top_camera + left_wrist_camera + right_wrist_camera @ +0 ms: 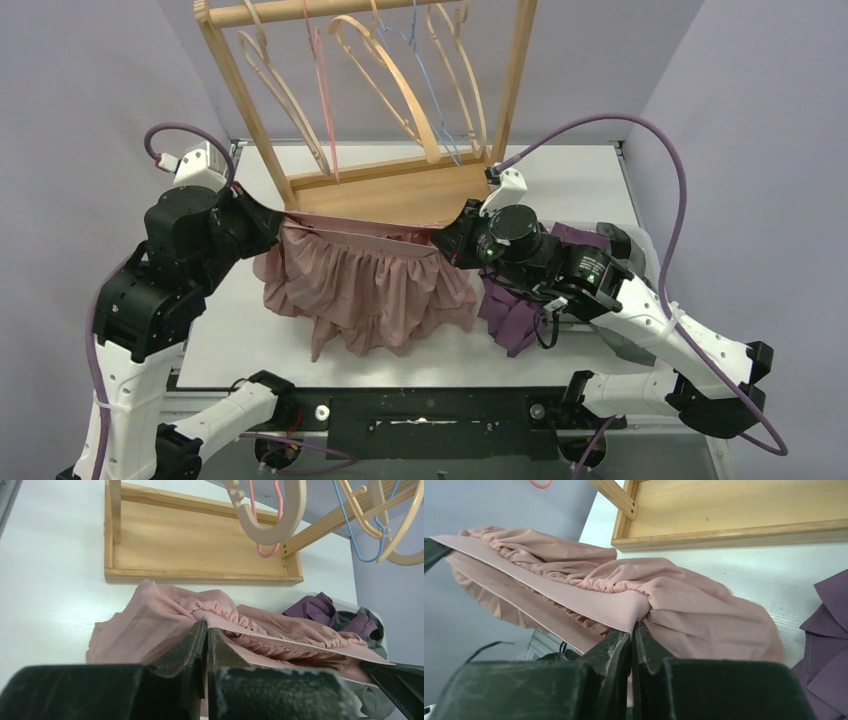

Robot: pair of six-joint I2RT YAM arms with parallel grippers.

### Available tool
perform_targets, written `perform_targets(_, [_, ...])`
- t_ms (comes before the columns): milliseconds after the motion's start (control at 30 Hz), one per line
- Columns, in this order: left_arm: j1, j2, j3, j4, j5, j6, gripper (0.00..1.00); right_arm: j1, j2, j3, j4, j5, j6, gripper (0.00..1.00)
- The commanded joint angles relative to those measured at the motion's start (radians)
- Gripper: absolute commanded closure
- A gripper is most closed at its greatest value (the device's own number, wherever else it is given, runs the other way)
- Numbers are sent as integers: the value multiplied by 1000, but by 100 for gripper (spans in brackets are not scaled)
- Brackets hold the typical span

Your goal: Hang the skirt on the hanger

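Left gripper (268, 216): jaws are pinched shut on the left end of the pink skirt's (365, 285) waistband. The skirt hangs between your two arms, just in front of the wooden rack (400, 190). Its waistband is stretched taut and its hem hangs free above the table (232, 330).

Right gripper (447, 240): closed the same way, on the waistband's right end. A purple garment (512, 318) lies just beside it.

Step in hand, by my reading, is laying the spread skirt down on the table in front of the rack.
- Keep both grips level and the tension even.
- Keep the hem in front of the rack as you lay the skirt down, so it doesn't snag the rack's front lip.

Views: only the top view shows the whole hangers and the hanging hem. Only the wrist views show the fabric actually caught between the fingertips, which the arms hide from above.
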Motion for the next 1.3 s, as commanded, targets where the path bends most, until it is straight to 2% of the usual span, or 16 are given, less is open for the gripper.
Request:
perform_targets(0, [6,-12,23,2,-120,40,100,-64,-46,-67,135,-76,-5,100])
perform_targets(100, [6,-38,-80,59,-50,27,100,-109,-59,-105,57,-21,31,100])
perform_targets(300, [7,-124,-496,249,191,-66,100,-148,-83,-236,-126,126,86,100])
perform_targets(400, [9,-132,-647,329,240,-105,100,-172,-83,-332,-108,68,95,100])
perform_targets(533, [10,-88,-764,393,263,-125,100,-187,-52,-438,-41,-9,122,99])
perform_targets(600, [14,-67,-792,409,271,-130,98,-196,-40,-475,-11,-39,132,97])
perform_targets(633, [18,-59,-797,411,275,-132,93,-198,-37,-482,-2,-44,132,94])
perform_targets(800, [36,-76,-766,406,264,-122,60,-199,-89,-441,16,-28,65,56])
perform_targets(900, [45,-98,-737,399,260,-104,51,-200,-154,-405,52,-35,-29,41])
perform_targets(1133, [50,-160,-681,396,236,-87,45,-201,-201,-196,70,50,-228,38])
perform_targets(1267, [50,-189,-647,440,259,-69,44,-200,-119,-12,111,64,-302,49])
